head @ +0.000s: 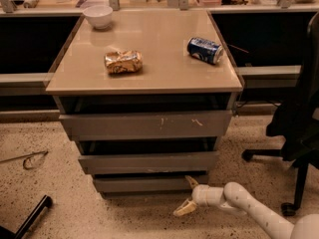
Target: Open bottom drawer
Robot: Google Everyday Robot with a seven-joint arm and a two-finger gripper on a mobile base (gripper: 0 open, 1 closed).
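The bottom drawer (pixel 149 184) is the slimmest grey front, lowest of three in the cabinet, and stands shut, close to the floor. My gripper (pixel 188 195) reaches in from the lower right on a white arm, open, with one yellowish fingertip (pixel 192 181) at the drawer front's right end and the other fingertip (pixel 183 209) lower, over the floor. It holds nothing. The mid-sized drawer front (pixel 148 163) and the tallest front with white scratches (pixel 145 125) sit above.
On the beige cabinet top (pixel 164 59) lie a white bowl (pixel 97 16), a crumpled snack bag (pixel 123 61) and a blue can (pixel 205 50) on its side. A black office chair (pixel 299 128) stands at the right. A black bar (pixel 31 217) lies on the speckled floor at the lower left.
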